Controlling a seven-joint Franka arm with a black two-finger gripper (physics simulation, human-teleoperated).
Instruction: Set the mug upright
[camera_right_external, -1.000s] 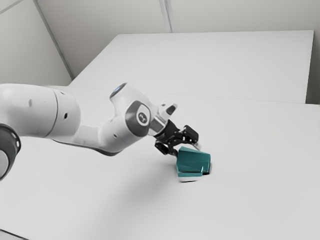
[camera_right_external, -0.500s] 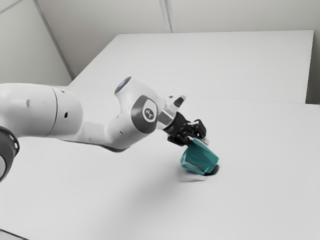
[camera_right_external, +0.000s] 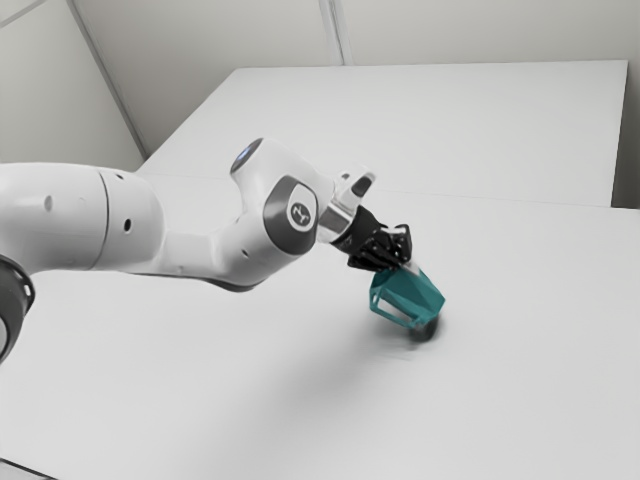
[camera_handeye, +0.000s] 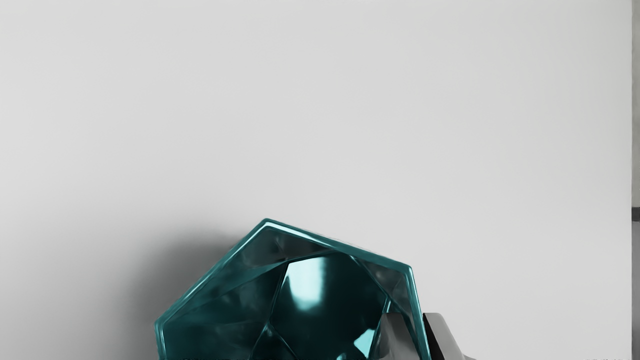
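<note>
Item under inspection: one teal mug (camera_right_external: 425, 290), faceted, with an angular rim. Its position is on the exterior view's right half, at about 4 o'clock from that view's centre, over the white table (camera_right_external: 250, 400).

Attitude of the mug: tilted, not upright. In the exterior view its mouth leans toward 11 o'clock, facing the gripper (camera_right_external: 408, 266), and its base points toward about 5 o'clock. An angular loop, consistent with a handle, lies on its 7 o'clock side. A dark shadow (camera_right_external: 424, 331) falls on the table at the mug's 5 o'clock side; whether the base touches the table there cannot be determined.

Arm (camera_right_external: 130, 225): enters the exterior view from 9 o'clock and extends toward 3 o'clock, with the black gripper angled down toward 4 o'clock. The gripper meets the mug at its rim, with the body of the mug at about 5 o'clock from it.

Gripper condition: clamped on the wall of the mug. The wrist view records one finger (camera_handeye: 395, 332) inside the mouth and the other finger (camera_handeye: 441, 332) against the outside, the thin wall pinched between them close to the rim. The mouth opens toward the wrist camera, exposing a dark teal interior with several flat facets and bright reflections. A soft shadow lies on the table, beyond the side of the mug opposite the pinched wall.
</note>
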